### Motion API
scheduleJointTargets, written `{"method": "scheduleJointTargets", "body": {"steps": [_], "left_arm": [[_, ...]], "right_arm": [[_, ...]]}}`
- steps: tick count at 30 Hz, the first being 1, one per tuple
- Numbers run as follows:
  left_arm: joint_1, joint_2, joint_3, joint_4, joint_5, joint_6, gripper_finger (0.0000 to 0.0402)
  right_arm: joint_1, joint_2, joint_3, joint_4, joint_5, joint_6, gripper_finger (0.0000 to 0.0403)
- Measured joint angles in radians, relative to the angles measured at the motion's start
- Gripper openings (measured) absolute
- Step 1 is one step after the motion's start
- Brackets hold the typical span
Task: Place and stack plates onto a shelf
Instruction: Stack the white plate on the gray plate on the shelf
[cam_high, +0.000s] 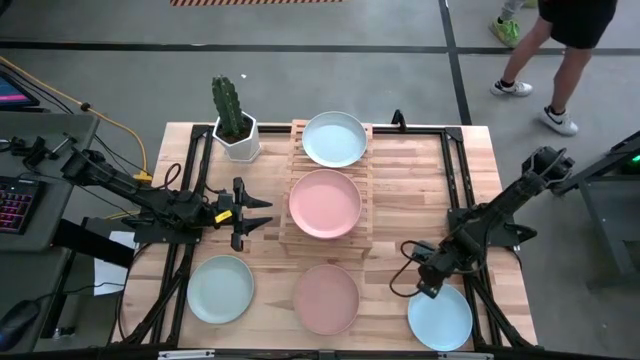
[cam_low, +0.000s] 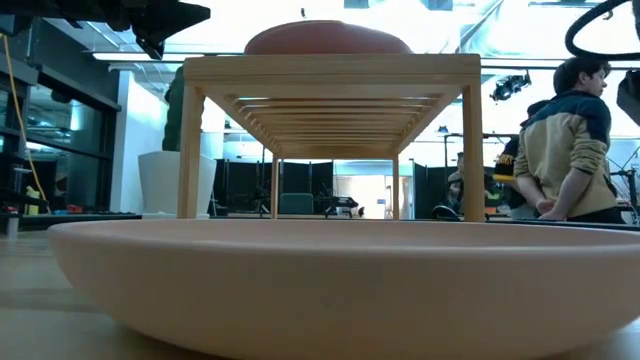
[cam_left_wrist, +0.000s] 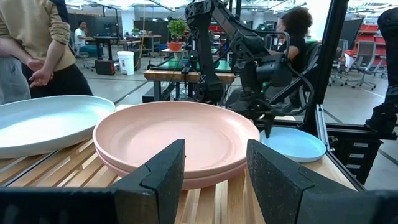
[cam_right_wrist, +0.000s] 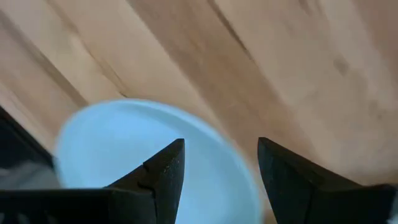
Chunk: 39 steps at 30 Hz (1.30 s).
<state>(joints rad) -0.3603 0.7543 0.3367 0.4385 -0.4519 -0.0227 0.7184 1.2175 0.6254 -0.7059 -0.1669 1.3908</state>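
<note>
The shelf (cam_high: 300, 232) of pale slats stands mid-table. It carries a light blue plate (cam_high: 335, 138) at its far end and two stacked pink plates (cam_left_wrist: 177, 140) at its near end. A pale green plate (cam_high: 220, 289), a pink plate (cam_high: 326, 298) and a light blue plate (cam_high: 440, 317) lie flat on the table near its front edge. My left gripper (cam_high: 258, 212) is open, level, just left of the shelf, facing the pink stack (cam_high: 325, 203). My right gripper (cam_high: 426, 284) is open and points down over the far-left rim of the near light blue plate (cam_right_wrist: 155, 162).
A white hexagonal pot with a cactus (cam_high: 234, 125) stands left of the shelf's far end. Black frame rails (cam_high: 455, 170) run along the table's sides. A person (cam_high: 555, 60) walks beyond the far right corner. In the low view the pink plate (cam_low: 340, 280) fills the foreground.
</note>
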Motion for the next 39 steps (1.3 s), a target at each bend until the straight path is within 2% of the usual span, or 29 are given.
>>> {"method": "scheduleJointTargets", "body": {"steps": [5, 11, 27, 31, 35, 36, 39], "left_arm": [[0.000, 0.000, 0.000, 0.000, 0.000, 0.000, 0.0161], [0.000, 0.000, 0.000, 0.000, 0.000, 0.011, 0.0161], [0.000, 0.000, 0.000, -0.001, 0.000, 0.016, 0.0161], [0.000, 0.000, 0.000, -0.001, 0.000, 0.016, 0.0161], [0.000, 0.000, 0.000, -0.001, 0.000, 0.016, 0.0161], [0.000, 0.000, 0.000, -0.001, 0.000, 0.016, 0.0161], [0.000, 0.000, 0.000, -0.001, 0.000, 0.016, 0.0161]], "right_arm": [[0.010, 0.000, 0.000, 0.026, 0.001, -0.219, 0.0183], [0.010, 0.010, 0.000, 0.037, 0.004, -0.240, 0.0183], [0.048, 0.210, 0.003, 0.070, -0.028, -0.361, 0.0177], [0.047, 0.220, 0.004, 0.060, -0.028, -0.328, 0.0129], [0.028, 0.220, 0.004, 0.054, -0.036, -0.311, 0.0028], [0.016, 0.220, 0.003, 0.053, -0.045, -0.311, 0.0015], [-0.021, 0.215, 0.002, 0.052, -0.053, -0.284, 0.0019]]}}
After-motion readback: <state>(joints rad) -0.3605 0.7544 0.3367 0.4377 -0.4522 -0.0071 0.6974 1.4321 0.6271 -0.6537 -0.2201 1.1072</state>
